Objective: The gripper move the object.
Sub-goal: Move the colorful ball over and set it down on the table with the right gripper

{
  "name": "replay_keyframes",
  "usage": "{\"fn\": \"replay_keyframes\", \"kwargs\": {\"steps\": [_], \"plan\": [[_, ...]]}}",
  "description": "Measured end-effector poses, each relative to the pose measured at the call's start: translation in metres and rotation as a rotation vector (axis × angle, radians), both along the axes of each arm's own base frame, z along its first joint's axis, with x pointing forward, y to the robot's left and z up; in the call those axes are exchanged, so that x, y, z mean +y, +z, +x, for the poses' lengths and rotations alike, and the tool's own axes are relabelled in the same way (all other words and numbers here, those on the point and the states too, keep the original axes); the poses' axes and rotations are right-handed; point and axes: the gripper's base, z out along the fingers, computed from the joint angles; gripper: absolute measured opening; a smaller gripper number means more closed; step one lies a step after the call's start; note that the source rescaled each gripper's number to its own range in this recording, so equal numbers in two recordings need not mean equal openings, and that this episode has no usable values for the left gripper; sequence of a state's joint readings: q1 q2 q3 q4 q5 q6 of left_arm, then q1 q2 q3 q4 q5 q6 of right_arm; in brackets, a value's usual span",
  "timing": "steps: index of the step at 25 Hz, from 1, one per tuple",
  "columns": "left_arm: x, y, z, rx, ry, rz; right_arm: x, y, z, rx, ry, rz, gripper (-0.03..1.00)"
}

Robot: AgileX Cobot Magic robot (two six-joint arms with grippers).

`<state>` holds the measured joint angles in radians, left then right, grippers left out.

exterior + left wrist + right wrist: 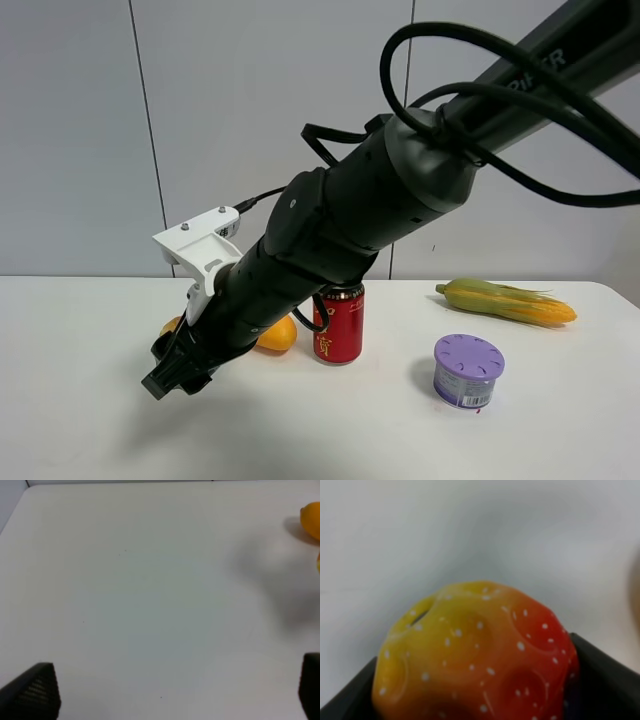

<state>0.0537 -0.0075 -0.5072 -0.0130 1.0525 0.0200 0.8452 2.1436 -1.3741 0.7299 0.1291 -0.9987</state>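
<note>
Left gripper [172, 695]: fingers spread wide, nothing between them, hangs over bare table [150, 580]; likely parked out of way.
Right gripper [178, 368]: arm reaches across to near left, jaws closed on object [475, 655] from both sides, firm hold for carrying. Claw hides object in high view.
Mango [278, 335] just behind arm, red can [338, 322] beside it.
Purple tub [467, 371] and corn [508, 301] at right, well apart from the claw.
</note>
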Motion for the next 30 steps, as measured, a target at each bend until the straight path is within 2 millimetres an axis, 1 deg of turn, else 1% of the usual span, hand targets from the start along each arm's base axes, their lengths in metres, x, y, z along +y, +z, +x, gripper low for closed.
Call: {"fn": "replay_keyframes", "kwargs": {"steps": [5, 10, 16, 19, 25, 30], "plan": [[0.0, 0.0, 0.0, 0.0, 0.0, 0.0, 0.0, 0.002, 0.003, -0.03, -0.022, 0.012, 0.03], [0.0, 0.0, 0.0, 0.0, 0.0, 0.0, 0.0, 0.002, 0.009, -0.059, -0.103, 0.056, 0.03], [0.0, 0.0, 0.0, 0.0, 0.0, 0.0, -0.001, -0.02, 0.012, -0.032, -0.143, 0.039, 0.03], [0.0, 0.0, 0.0, 0.0, 0.0, 0.0, -0.001, -0.026, 0.013, -0.034, -0.149, 0.031, 0.03], [0.0, 0.0, 0.0, 0.0, 0.0, 0.0, -0.002, -0.045, 0.013, -0.018, -0.155, 0.0, 0.03], [0.0, 0.0, 0.0, 0.0, 0.0, 0.0, -0.002, -0.047, 0.013, -0.017, -0.156, -0.003, 0.03]]}}
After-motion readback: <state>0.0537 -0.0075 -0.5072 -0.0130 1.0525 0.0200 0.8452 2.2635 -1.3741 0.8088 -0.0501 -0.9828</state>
